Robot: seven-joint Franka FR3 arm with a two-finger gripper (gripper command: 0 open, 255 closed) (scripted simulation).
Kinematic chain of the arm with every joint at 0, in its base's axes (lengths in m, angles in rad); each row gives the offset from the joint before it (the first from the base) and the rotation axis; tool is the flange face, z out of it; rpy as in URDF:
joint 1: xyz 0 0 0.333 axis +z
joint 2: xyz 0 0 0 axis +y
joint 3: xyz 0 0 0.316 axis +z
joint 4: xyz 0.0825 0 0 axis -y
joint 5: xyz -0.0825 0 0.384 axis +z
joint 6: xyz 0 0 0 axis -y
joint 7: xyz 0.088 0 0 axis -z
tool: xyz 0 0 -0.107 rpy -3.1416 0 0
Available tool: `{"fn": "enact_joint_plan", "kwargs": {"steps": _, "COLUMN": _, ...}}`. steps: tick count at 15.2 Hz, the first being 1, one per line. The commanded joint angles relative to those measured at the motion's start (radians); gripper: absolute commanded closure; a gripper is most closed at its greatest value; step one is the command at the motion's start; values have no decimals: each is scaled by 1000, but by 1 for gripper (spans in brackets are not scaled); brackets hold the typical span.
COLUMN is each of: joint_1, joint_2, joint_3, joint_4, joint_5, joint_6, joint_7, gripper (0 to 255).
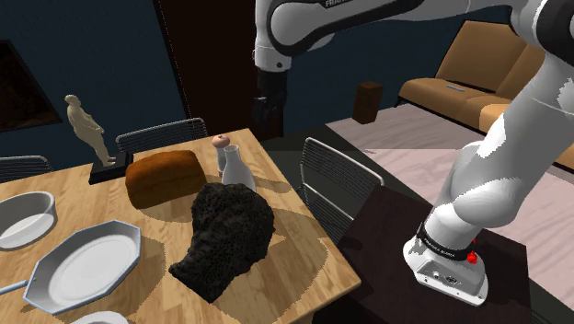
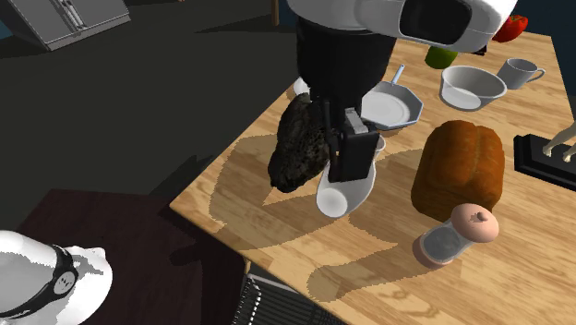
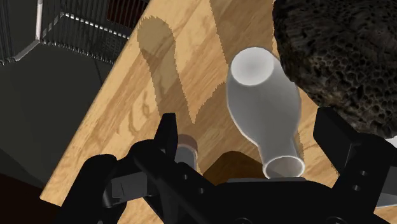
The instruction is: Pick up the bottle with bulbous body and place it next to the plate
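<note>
The bulbous bottle (image 1: pixel 236 169) is pale grey with a narrow neck. It stands upright on the wooden table (image 1: pixel 304 248) between a brown loaf (image 1: pixel 166 177) and a black lumpy rock (image 1: pixel 230 235). My black gripper (image 1: pixel 266 118) hangs above the bottle, open. In the wrist view the bottle (image 3: pixel 264 114) lies between and beyond the spread fingers (image 3: pixel 168 130), untouched. From the second exterior view the gripper (image 2: pixel 346 152) covers part of the bottle (image 2: pixel 346 192). The octagonal plate (image 1: pixel 87 267) sits toward the shoulder view's lower left, past the rock.
A small jar with a pink lid (image 1: pixel 220 141) stands just behind the bottle. A statue (image 1: pixel 90 129), a bowl (image 1: pixel 23 216), a mug (image 2: pixel 522 72) and a green thing (image 2: pixel 441 55) are also on the table. Wire chairs (image 1: pixel 331 179) stand at the table's edges.
</note>
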Motion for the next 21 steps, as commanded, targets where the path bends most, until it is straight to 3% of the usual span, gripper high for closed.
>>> {"fn": "enact_joint_plan", "kwargs": {"steps": 1, "joint_1": 8, "joint_2": 81, "joint_3": 13, "joint_4": 57, "joint_5": -7, "joint_6": 16, "joint_7": 11, "gripper": 0}}
{"fn": "enact_joint_plan", "kwargs": {"steps": 9, "joint_1": 61, "joint_2": 398, "joint_3": 53, "joint_4": 348, "joint_5": -55, "joint_6": 10, "joint_7": 67, "gripper": 0}}
{"fn": "enact_joint_plan", "kwargs": {"steps": 17, "joint_1": 67, "joint_2": 426, "joint_3": 53, "joint_4": 283, "joint_5": -59, "joint_6": 103, "joint_7": 70, "gripper": 0}}
{"fn": "enact_joint_plan", "kwargs": {"steps": 21, "joint_1": 67, "joint_2": 426, "joint_3": 53, "joint_4": 283, "joint_5": -59, "joint_6": 103, "joint_7": 70, "gripper": 0}}
